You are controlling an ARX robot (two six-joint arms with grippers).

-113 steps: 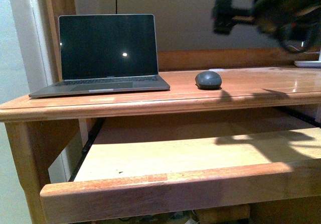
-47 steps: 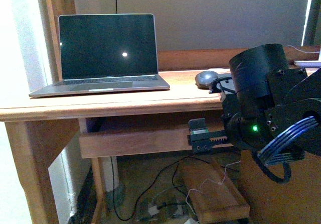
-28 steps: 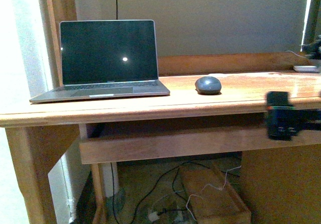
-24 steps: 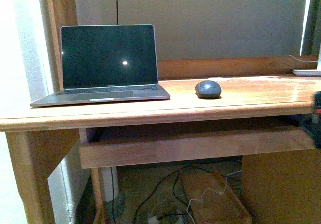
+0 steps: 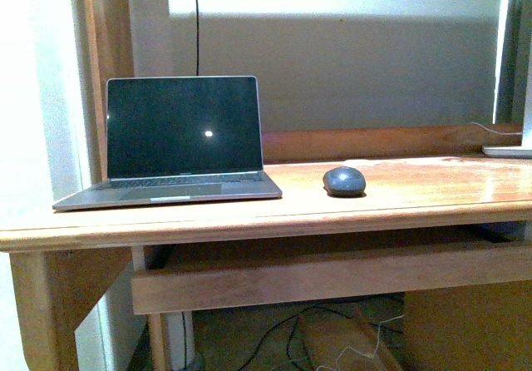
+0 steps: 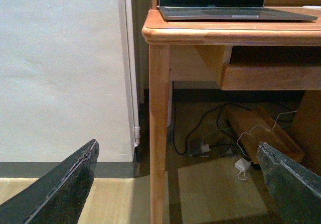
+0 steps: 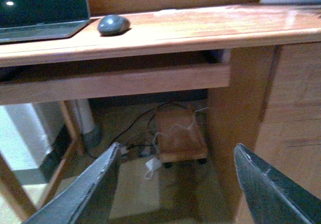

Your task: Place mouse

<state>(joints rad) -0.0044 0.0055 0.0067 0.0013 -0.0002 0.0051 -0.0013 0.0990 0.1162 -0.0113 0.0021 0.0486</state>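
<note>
On wooden desk (image 5: 399, 190), small dark grey oval plastic mouse (image 5: 344, 180) beside laptop (image 5: 179, 142); both grippers (image 6: 175, 184) (image 7: 175, 184) low, spread wide, empty; careless reach could knock mouse off

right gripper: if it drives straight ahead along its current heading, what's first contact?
Probably the wooden box on the floor under the desk; the open right gripper aims below the closed drawer. Depth is unclear.

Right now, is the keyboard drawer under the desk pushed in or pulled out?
Pushed in: the drawer front sits back beneath the desktop edge, no tray surface showing. The mouse rests on top.
</note>
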